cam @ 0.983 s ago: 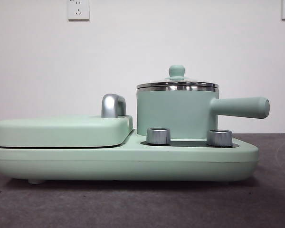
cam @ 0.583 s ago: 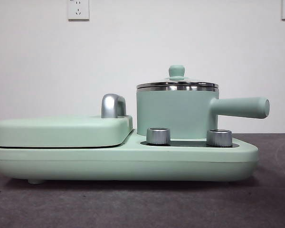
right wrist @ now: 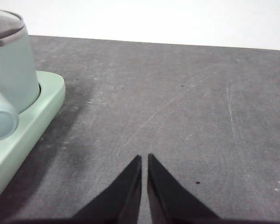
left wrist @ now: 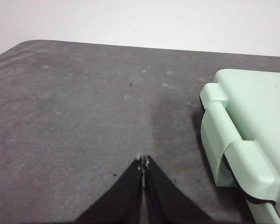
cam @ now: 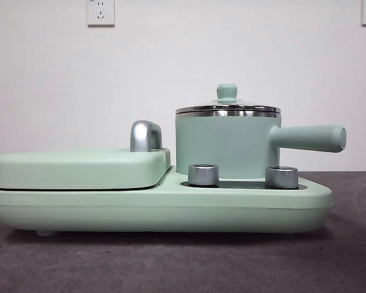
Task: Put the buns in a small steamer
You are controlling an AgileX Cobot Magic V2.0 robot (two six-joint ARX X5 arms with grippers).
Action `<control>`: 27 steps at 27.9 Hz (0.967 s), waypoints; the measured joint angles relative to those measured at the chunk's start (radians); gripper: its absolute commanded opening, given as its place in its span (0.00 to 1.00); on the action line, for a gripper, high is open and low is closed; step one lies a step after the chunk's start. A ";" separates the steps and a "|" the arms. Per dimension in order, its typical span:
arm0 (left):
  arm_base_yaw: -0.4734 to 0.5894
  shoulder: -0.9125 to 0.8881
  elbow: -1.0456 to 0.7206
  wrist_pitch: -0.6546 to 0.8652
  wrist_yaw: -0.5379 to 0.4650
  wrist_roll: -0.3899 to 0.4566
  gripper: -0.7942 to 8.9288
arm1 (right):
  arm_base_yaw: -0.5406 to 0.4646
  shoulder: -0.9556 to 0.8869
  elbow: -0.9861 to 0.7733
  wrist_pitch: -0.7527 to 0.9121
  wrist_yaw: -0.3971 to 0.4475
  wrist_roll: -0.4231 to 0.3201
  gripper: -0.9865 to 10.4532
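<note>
Nothing on the table has moved since the earlier frames: the small steamer sits lidded on the right of the cooker base. My left gripper and right gripper hover over bare table, jaws pressed together, holding nothing. No buns are in view, so I judge the task unstarted; next I must lift the glass lid.

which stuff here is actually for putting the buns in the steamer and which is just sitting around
For the job:
- small steamer, its glass lid on
- left gripper, shut, over bare table
- right gripper, shut, over bare table
- buns: none in view

Just there:
- griddle lid with chrome handle
- two steel knobs
- wall sockets
</note>
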 measured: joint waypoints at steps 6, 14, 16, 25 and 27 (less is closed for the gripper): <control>0.000 0.000 0.000 0.000 0.000 0.000 0.09 | -0.002 0.000 -0.001 0.003 0.000 -0.004 0.10; 0.000 0.000 0.000 0.000 0.000 0.000 0.09 | -0.002 0.000 -0.005 0.014 0.000 -0.010 0.10; 0.000 0.000 0.000 0.000 0.000 0.000 0.09 | -0.002 0.000 -0.005 0.014 0.000 -0.011 0.10; 0.000 0.000 0.000 0.000 0.000 0.000 0.09 | -0.002 0.000 -0.005 0.014 0.000 -0.011 0.10; 0.000 0.000 0.000 0.000 0.000 0.000 0.09 | -0.002 0.000 -0.005 0.014 0.000 -0.011 0.10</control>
